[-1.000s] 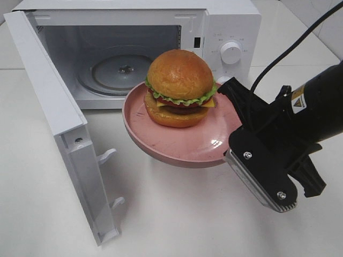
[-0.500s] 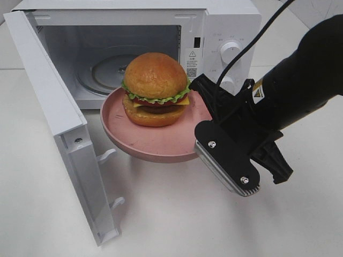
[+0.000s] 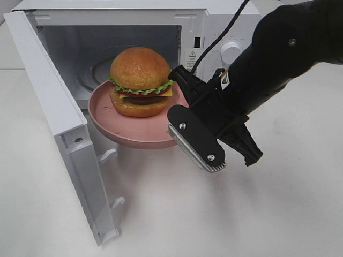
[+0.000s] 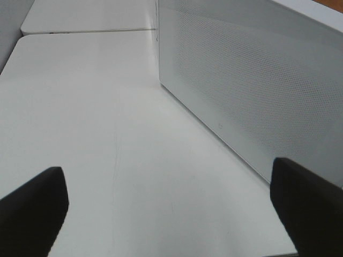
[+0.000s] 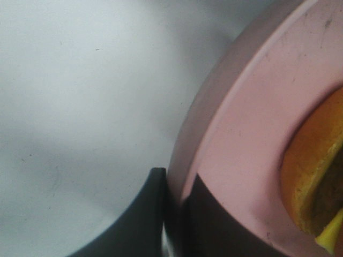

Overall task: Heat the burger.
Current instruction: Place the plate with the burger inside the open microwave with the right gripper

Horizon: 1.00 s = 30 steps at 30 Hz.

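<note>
Pink plate (image 3: 134,140), burger (image 3: 140,75) aboard, rim clamped in right tool (image 5: 174,206); left tool (image 4: 169,206) wide, only tips visible.

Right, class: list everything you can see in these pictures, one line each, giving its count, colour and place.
microwave: one, white, back of table, door open
turntable: one, clear glass, inside microwave, partly hidden
burger: one, brown bun, green lettuce, yellow cheese, on the plate
plate: one, pink, held up at the microwave's opening
table: one, white, under everything
cable: one, black, along the right arm
right end effector: one, black, shut on the plate's rim
left end effector: one, black, open, over the table
</note>
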Tool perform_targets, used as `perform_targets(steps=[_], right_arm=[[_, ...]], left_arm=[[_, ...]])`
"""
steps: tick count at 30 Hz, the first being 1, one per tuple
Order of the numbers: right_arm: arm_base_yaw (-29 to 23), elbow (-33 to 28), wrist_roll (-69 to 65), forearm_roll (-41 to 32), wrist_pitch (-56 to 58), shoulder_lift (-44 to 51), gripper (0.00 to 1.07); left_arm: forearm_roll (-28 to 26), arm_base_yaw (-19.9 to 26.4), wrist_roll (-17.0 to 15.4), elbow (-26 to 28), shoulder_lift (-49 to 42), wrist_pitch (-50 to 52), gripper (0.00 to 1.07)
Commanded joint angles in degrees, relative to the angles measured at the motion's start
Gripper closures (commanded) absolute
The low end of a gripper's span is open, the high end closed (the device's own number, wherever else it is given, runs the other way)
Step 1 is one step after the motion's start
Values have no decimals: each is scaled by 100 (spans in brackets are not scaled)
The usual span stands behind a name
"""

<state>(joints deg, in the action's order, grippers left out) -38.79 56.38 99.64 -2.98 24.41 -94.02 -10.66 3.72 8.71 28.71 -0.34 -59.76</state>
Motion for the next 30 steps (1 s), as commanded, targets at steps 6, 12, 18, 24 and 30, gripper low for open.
perform_targets(steps=[6,12,18,24,30], right_arm=[[-11,613,-97,-57,-212,-435,107],[-6,1112,-120,-29,-6,-865,107],[-6,1547,-252,-29,52,-1209,107],[-6,2023,-372,-11,292,-1524,107],[-6,2584,-630,201,372,-1891,107]], left_arm=[[-11,-29,0,-17,-109,23,11],[-11,-29,0,-17,-109,23,11],[-11,-29,0,-17,-109,23,11],[-11,-29,0,-17,-109,23,11],[-11,-29,0,-17,-109,23,11]])
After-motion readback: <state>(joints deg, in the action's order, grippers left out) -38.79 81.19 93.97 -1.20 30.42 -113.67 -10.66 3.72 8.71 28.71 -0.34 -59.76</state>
